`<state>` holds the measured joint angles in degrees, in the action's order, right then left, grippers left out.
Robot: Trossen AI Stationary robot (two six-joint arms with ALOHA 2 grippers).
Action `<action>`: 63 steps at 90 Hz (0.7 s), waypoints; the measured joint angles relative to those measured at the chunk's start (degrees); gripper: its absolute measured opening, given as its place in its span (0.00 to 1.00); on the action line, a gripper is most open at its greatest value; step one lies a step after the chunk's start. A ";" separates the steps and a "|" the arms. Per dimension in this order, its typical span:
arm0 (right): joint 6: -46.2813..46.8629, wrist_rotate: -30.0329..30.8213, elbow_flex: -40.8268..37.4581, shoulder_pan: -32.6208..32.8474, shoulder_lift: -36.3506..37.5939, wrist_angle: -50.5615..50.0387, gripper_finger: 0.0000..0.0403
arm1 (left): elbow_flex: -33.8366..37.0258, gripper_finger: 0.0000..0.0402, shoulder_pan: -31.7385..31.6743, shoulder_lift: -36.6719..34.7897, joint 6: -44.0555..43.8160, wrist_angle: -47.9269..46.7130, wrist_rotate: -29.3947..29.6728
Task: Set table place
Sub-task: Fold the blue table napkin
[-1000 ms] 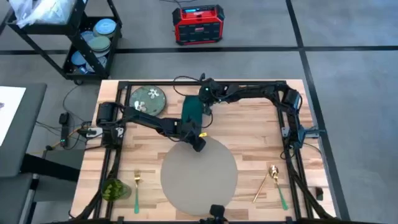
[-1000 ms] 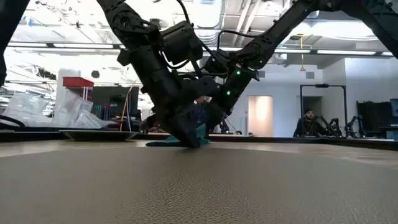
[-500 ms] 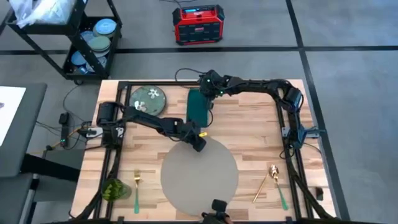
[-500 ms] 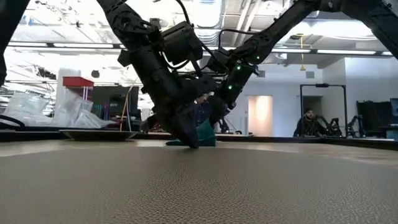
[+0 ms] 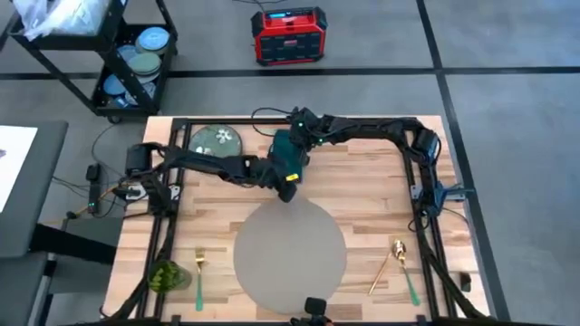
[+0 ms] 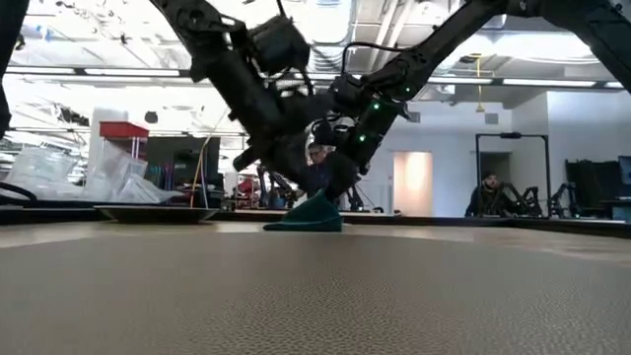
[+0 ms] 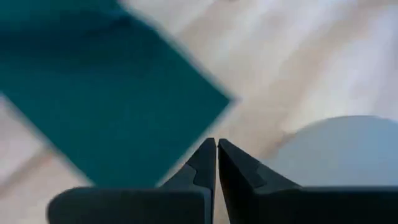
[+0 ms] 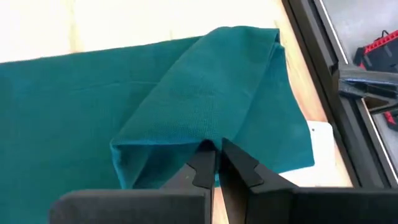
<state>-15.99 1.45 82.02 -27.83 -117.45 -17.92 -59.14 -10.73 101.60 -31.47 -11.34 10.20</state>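
Teal napkin pinched up at the desk's far middle, beyond the grey placemat.
The right pincer grips a raised fold; the left pincer, shut on nothing, crowds beside it. The arms could collide, or the cloth bunch.

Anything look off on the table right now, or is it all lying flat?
The teal napkin is not flat: the right end effector has pinched a fold and pulled one part up into a ridge near the table's far edge. The left end effector hangs beside it, shut and empty. Nothing is spilled.
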 joint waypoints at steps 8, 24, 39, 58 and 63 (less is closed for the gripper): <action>-0.02 0.02 0.00 -0.02 0.00 -0.35 0.00 | 0.49 0.00 -1.13 2.06 0.61 1.16 -0.05; -0.15 0.00 0.00 -0.05 0.00 -2.28 0.00 | 0.16 0.00 -1.73 6.66 0.21 4.40 -0.72; -1.19 0.02 0.00 -0.11 0.00 -2.83 0.00 | 0.06 0.00 -1.23 8.80 -2.11 3.99 -4.45; -3.32 2.74 0.00 -1.64 0.00 -2.71 0.00 | 0.07 0.00 1.88 8.88 -2.76 2.32 -8.03; -3.87 2.86 0.00 -2.05 0.00 -2.79 0.00 | 0.10 0.00 2.79 8.92 -3.31 2.41 -8.76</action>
<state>-19.86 4.31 82.02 -29.88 -117.45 -20.72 -59.05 -7.94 110.52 -34.78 -8.93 1.43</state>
